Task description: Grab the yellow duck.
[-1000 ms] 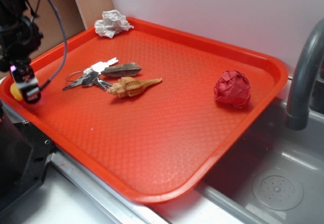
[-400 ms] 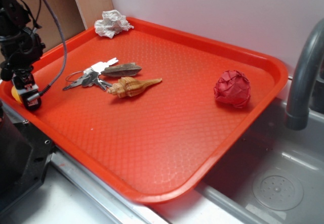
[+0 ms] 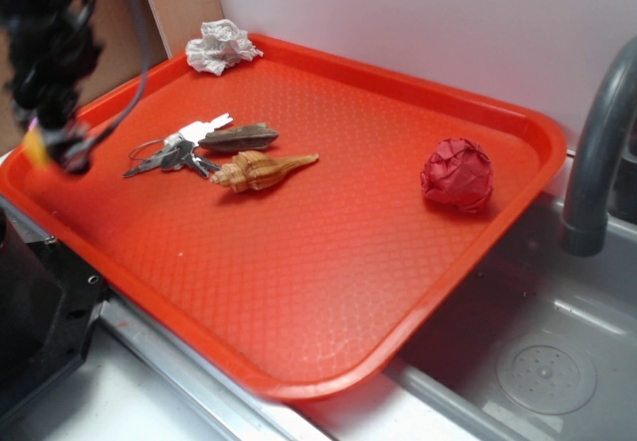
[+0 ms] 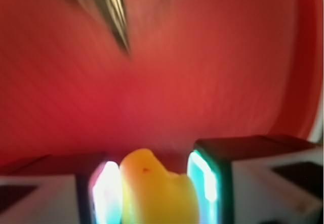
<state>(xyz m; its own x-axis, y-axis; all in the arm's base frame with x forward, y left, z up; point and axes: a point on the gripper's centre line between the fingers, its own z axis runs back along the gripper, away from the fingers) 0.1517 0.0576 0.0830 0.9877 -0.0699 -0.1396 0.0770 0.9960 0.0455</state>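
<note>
Both tool (image 4: pixel 154 183) fingers (image 4: pixel 205 181) clamp the yellow duck (image 4: pixel 154 188) above the tray (image 4: pixel 202 82)

A plain white wall (image 3: pixel 418 13) backs a metal sink (image 3: pixel 537 361) with a grey faucet (image 3: pixel 595 152).

A textured orange-red plastic tray (image 3: pixel 328 252) with a smooth glossy rim holds shiny metal keys (image 3: pixel 177 150), a ridged tan seashell (image 3: pixel 261 170), a crumpled red paper ball (image 3: pixel 457 174) and crumpled white paper (image 3: pixel 220 46); the smooth yellow plastic duck (image 4: pixel 157 191) looks glossy.
</note>
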